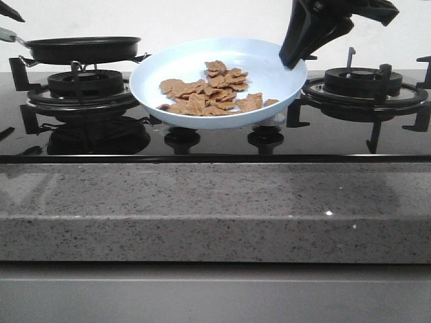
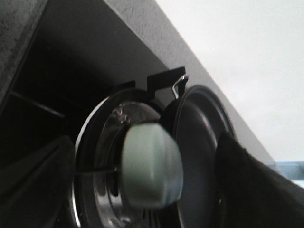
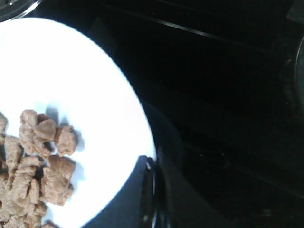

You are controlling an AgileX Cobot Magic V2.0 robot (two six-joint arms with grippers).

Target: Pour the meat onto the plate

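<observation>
The round, shallow, pale blue plate (image 1: 269, 67) hung tilted just above the glossy black glass hob between its two burners, the right claw (image 1: 294, 62) closed on its far right rim, one dark finger (image 3: 147, 190) lying over the edge. The heap of small, flat, light-brown meat pieces (image 1: 210, 93) lay inside it toward the lower front. The left claw (image 2: 152, 190) straddled the pale green handle (image 2: 152, 173) of the black frying pan (image 1: 82, 50) on the left burner; it was open, not gripping.
</observation>
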